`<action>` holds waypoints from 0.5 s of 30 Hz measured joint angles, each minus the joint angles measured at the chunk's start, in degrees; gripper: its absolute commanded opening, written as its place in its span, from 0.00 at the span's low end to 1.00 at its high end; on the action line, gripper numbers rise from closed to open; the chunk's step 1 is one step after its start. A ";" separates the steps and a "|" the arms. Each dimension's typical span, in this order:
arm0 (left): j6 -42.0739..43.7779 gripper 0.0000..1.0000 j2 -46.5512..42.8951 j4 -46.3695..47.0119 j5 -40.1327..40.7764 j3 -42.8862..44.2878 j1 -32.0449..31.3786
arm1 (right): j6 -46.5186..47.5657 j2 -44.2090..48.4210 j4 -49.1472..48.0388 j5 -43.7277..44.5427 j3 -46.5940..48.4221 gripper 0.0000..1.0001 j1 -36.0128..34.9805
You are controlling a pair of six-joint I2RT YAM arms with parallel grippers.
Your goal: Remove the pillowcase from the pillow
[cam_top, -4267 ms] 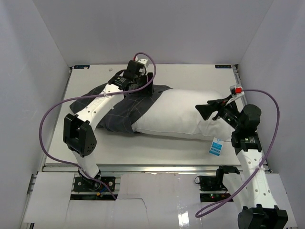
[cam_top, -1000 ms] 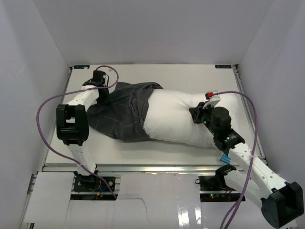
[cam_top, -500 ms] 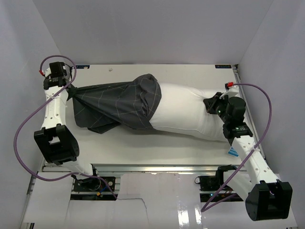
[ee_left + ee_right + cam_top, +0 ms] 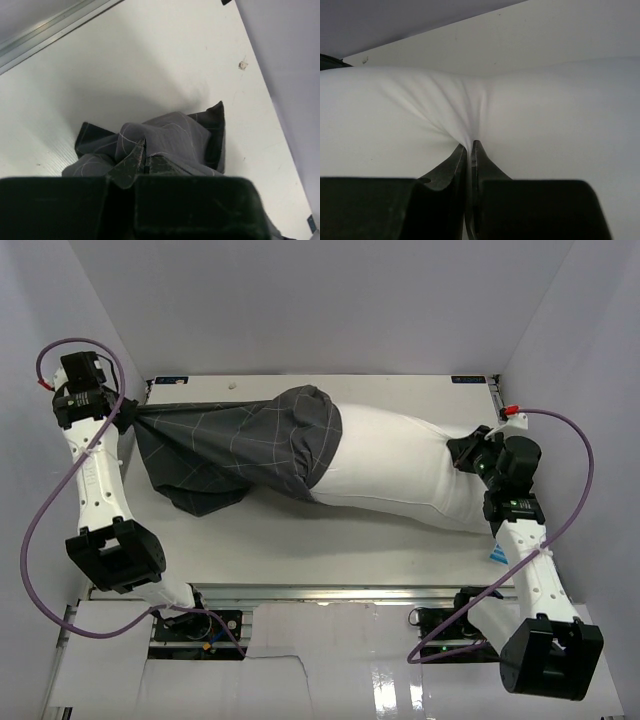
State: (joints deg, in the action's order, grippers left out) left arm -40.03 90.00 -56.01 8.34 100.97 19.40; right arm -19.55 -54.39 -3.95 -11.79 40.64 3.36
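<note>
pinching the plump white pillow (image 4: 400, 470), the right claw (image 4: 462, 452) is opposed by the left claw (image 4: 128, 420) gripping the grey checked cloth pillowcase (image 4: 240, 445), mostly stripped.

the left arm (image 4: 98, 480) is folding at an elbow just above its base, and its white forearm is rising straight along the left side toward the far corner. the left tool (image 4: 124, 420) is pointing to the right, its jaws pressing together on a bunched corner of the pillowcase (image 4: 240, 445). in the wrist view its dark fingers (image 4: 131, 159) are meeting with cloth caught between them. the right arm (image 4: 530, 570) is running up the right side from a low elbow, wrist turning inward. the right tool (image 4: 463, 452) is pointing left, jaws clamping a thin fold of the pillow (image 4: 400, 475), its fingertips (image 4: 455, 157) nearly touching.
</note>
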 measured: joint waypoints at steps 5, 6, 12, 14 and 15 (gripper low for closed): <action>-1.53 0.00 0.02 0.94 0.94 1.36 3.52 | 0.31 -1.09 -0.02 0.50 0.37 0.08 2.23; -1.90 0.00 0.02 1.70 2.23 1.53 5.64 | 0.59 -1.20 0.04 1.77 0.37 0.08 3.13; -3.19 0.00 -0.09 4.87 5.18 2.14 10.10 | 2.05 -1.16 1.31 6.49 0.37 0.08 6.45; -3.04 0.00 -0.72 7.54 3.10 0.31 9.66 | 2.40 -1.18 0.59 4.20 0.37 0.08 6.51; -2.82 0.00 -1.44 9.40 1.57 -1.55 9.55 | 2.54 -1.33 0.44 2.78 0.35 0.08 6.51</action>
State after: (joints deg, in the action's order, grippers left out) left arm -42.85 88.55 -46.61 9.91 99.42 28.95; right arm -17.02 -55.72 -3.51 -9.02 40.99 9.87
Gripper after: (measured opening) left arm 0.020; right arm 0.085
